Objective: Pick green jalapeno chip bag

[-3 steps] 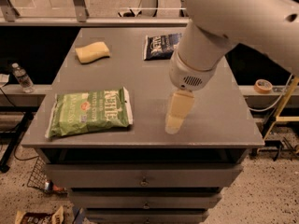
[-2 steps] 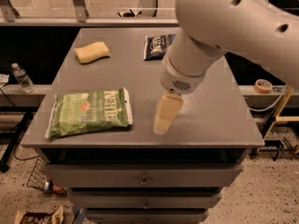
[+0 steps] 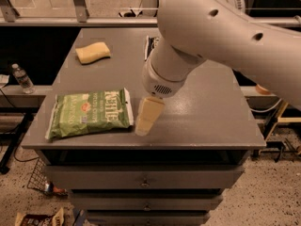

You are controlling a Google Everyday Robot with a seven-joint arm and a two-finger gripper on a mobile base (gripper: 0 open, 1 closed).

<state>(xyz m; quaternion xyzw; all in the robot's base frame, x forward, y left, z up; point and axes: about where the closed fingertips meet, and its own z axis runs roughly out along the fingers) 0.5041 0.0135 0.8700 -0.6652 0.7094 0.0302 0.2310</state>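
The green jalapeno chip bag lies flat near the front left of the grey table, with white "Kettle" lettering facing up. My gripper hangs from the big white arm just right of the bag's right end, low over the table near the front edge. Its cream-coloured fingers show as one block from this side. It holds nothing that I can see.
A yellow sponge lies at the back left. A dark blue chip bag lies at the back, mostly hidden behind my arm. A water bottle stands on a lower ledge left of the table. Drawers sit below the tabletop.
My arm has swung left and toward the front, bringing the gripper from the table's middle right to just beside the green bag's right end. The bag has not moved.
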